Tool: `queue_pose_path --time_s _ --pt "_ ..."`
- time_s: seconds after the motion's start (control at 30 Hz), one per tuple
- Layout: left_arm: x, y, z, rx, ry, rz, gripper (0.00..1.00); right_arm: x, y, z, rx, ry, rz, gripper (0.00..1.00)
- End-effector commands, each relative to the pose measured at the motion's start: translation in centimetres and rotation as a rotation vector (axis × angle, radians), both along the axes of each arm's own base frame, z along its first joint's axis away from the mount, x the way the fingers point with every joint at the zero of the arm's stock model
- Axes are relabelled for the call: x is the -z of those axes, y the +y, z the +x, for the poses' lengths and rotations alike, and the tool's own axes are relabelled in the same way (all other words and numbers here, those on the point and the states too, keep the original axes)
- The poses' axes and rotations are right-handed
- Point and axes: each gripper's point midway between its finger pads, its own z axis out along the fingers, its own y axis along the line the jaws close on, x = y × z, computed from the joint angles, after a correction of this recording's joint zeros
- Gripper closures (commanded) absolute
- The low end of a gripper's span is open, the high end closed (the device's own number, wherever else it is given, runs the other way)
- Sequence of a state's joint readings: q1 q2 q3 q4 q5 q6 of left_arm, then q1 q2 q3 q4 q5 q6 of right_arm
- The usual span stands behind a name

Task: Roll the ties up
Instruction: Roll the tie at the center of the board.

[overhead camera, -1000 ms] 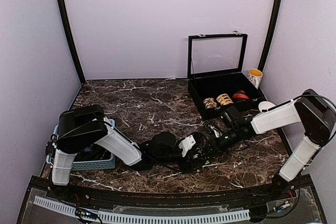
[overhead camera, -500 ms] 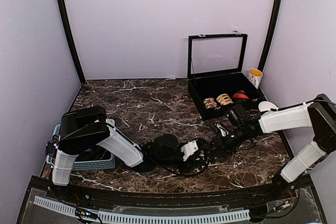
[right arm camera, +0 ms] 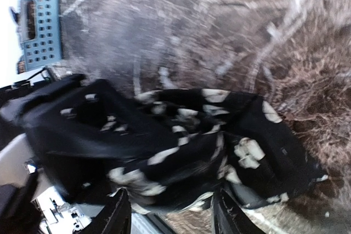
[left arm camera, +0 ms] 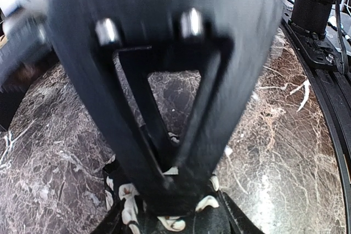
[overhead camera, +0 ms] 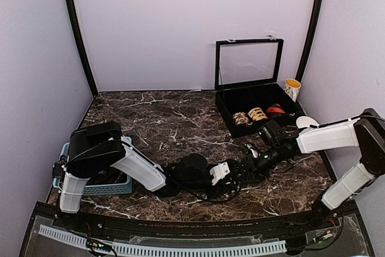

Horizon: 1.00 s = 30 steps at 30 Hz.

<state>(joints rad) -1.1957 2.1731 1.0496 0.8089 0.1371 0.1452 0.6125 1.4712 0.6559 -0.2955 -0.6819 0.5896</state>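
On the overhead camera I count three coiled ties (overhead camera: pixel 257 113), two tan and one red, sitting in the open case (overhead camera: pixel 227 112) at the far right of the worktop (overhead camera: pixel 174 118), so I judge that part of the job finished. Both arms reach to the near middle, where the left claw (overhead camera: pixel 231 171) and the right claw (overhead camera: pixel 245 165) almost meet, low over the marble. The loose tie (left arm camera: pixel 164 220) they work on is too dark to separate from the metal at that spot. The blue basket (overhead camera: pixel 111 189) sits at the near left under the left arm with something dark inside, and I cannot tell whether more ties wait there. On the left wrist camera the right claw reaches in as a dark V and my own fingers stand apart on either side of black cloth with white print, so I read the left claw as astride the tie. How much of it is wound I cannot see, since the right claw covers the middle. On the right wrist camera the picture is smeared, but the two fingers (right arm camera: pixel 116 215) stand well apart at the bottom edge, spread and gripping nothing. Just beyond them the tie lies as a loose crumpled bundle, not a tight coil. By my reckoning this one is only partway done: it needs winding tight and then a place in the case beside the others
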Motion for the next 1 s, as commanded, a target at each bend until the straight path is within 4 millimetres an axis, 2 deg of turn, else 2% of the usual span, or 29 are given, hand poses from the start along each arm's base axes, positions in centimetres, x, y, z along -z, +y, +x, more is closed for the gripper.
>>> queue_pose_path --time_s 0.0,0.1,0.27,0.33,0.47,0.6,0.7,0.97 --pt "7.1 3.2 -2.2 0.020 0.107 0.242 0.52 1.8 0.0 -0.4 -0.028 0.018 -0.026 0.56" --pt "6.7 2.9 -2.3 0.026 0.117 0.229 0.51 2.3 0.0 0.1 -0.036 0.002 -0.047 0.68" --pt "5.4 2.5 -1.5 0.002 0.141 0.172 0.50 3.1 -0.4 0.0 -0.042 0.009 -0.080 1.00" --pt "4.8 2.4 -0.8 -0.012 0.177 0.139 0.46 4.1 -1.0 -0.4 -0.048 0.031 -0.114 1.00" --pt "2.9 2.2 0.3 -0.027 0.169 0.079 0.29 5.5 -2.7 -0.8 -0.026 0.053 -0.181 1.00" --pt "2.0 1.9 0.5 -0.022 0.142 0.067 0.24 7.1 -4.6 -1.2 0.008 0.091 -0.248 1.00" --pt "1.9 1.6 0.6 -0.020 0.139 0.060 0.22 7.5 -5.1 -1.1 0.023 0.104 -0.265 1.00" --pt "1.4 0.1 1.0 -0.004 0.133 0.035 0.27 7.2 -4.3 -0.2 0.009 0.098 -0.245 1.00"
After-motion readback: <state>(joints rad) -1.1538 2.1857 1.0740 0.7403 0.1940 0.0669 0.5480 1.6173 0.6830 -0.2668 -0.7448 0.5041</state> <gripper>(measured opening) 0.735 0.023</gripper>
